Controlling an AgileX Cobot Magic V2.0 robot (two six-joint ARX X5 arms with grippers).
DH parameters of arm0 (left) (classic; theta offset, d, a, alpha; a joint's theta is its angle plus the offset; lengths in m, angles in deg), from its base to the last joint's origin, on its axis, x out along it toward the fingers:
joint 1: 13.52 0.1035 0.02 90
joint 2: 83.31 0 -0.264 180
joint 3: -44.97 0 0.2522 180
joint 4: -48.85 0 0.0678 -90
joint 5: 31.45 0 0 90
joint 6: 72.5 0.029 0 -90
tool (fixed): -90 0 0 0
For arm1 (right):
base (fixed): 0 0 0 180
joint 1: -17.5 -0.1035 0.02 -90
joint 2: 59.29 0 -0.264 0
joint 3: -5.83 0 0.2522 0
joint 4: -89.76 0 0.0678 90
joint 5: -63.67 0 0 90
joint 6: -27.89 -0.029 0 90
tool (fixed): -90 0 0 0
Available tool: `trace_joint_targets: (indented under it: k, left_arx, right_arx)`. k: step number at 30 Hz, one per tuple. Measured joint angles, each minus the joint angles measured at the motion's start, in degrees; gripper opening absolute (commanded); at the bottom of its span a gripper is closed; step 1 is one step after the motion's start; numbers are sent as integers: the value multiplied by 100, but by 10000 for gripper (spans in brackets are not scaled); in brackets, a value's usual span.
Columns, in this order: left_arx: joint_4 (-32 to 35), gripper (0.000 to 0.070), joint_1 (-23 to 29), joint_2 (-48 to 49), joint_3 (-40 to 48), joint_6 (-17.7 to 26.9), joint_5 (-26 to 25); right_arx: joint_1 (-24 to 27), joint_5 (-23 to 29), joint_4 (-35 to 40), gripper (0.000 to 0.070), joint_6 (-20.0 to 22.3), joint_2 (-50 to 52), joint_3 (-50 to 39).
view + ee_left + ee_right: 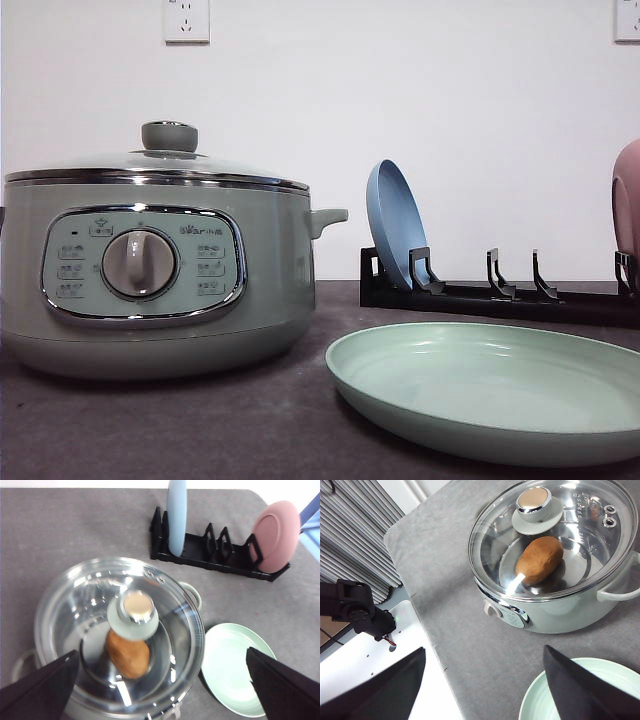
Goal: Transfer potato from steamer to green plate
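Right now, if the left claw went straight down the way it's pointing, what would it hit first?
Probably the glass lid of the steamer, near its knob. The open left claw hangs above it, and the potato lies under the glass. Depth is unclear.

The left gripper [161,651] has two matte black fingers [40,692]. They are flat-faced wedges, broad at the root and narrowing to blunt, angled tips, with no visible markings. The right gripper [484,649] has fingers [580,690] of the same matte black and the same tapering wedge shape, with plain surfaces.

The right wrist view also shows a black arm joint [355,610] above a white base plate [365,675]. The joint is blocky, and its round cap is ringed by small screws. At about four o'clock of that cap glows a small green light [396,616], and at five o'clock a thin red wire [389,640] loops out. The plate carries a few small dark holes.
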Motion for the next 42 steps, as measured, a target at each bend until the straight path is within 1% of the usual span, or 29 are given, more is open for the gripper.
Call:
trace_joint_targets:
  k: [4, 8, 14, 20, 25, 33, 36, 38, 42]
  left_arx:
    - [-470, 674, -361, -879, -849, 12, 518]
    - [-758, 670, -682, -1660, -1409, 35, 961]
    - [-935, 670, -1135, -2609, -1979, 111, 1466]
    - [-1121, 670, -1441, -3256, -2275, 165, 1878]
    - [-1203, 666, -1544, -3636, -2285, 193, 2026]
    - [-1269, 662, -1583, -3991, -2285, 243, 2057]
    - [-1282, 625, -1588, -4054, -2285, 260, 2057]
    - [-1321, 625, -1588, -4084, -2285, 264, 2057]
    - [-1394, 625, -1588, -4152, -2287, 277, 2061]
  right_arx:
    - [0, 0, -7, 467, 0, 0, 0]
    - [0, 0, -13, 467, 2, 0, 0]
    - [0, 2, -38, 467, 7, 0, 0]
    - [0, 22, -78, 467, 23, 0, 0]
    - [0, 25, -129, 467, 43, 0, 0]
    - [0, 41, -131, 467, 46, 0, 0]
    - [0, 211, -136, 467, 50, 0, 0]
    - [0, 312, -157, 467, 80, 0, 0]
    - [0, 323, -168, 467, 131, 0, 0]
